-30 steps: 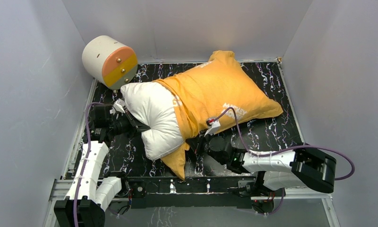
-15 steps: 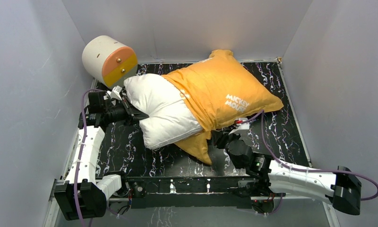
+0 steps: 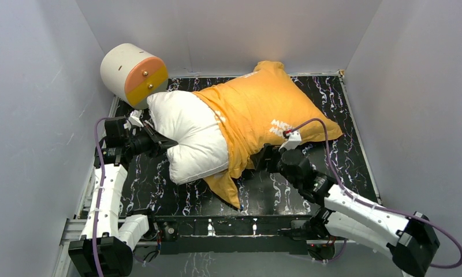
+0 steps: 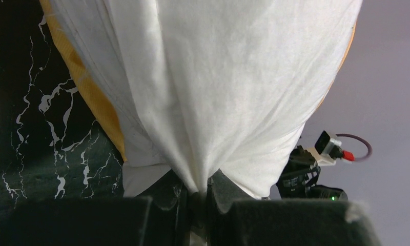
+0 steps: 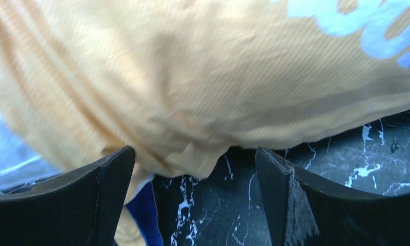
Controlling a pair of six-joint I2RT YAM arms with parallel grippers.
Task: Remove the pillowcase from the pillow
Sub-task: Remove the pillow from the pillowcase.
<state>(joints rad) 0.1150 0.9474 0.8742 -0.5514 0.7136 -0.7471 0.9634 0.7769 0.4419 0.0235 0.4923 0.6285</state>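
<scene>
The white pillow (image 3: 188,135) lies across the black table, its left half bare. The orange-yellow pillowcase (image 3: 269,112) still covers its right half, and a loose flap hangs toward the near edge. My left gripper (image 3: 162,143) is shut on a pinched fold of the pillow's left edge. In the left wrist view the white pillow (image 4: 218,77) bunches into that left gripper (image 4: 198,189). My right gripper (image 3: 264,161) stands open at the pillowcase's near edge. Seen from the right wrist, the right gripper (image 5: 192,169) holds nothing, and the pillowcase (image 5: 218,77) lies just beyond its tips.
A cream cylinder (image 3: 133,74) with an orange-yellow end rests at the back left corner, close to the pillow. Grey walls enclose the black marbled table (image 3: 332,167) on three sides. A sliver of the pillowcase's blue face (image 5: 141,210) shows by the right gripper's left finger.
My right gripper has opened and let go of the pillowcase, then shifted back toward its near edge. The left gripper has drawn the pillow slightly left and back.
</scene>
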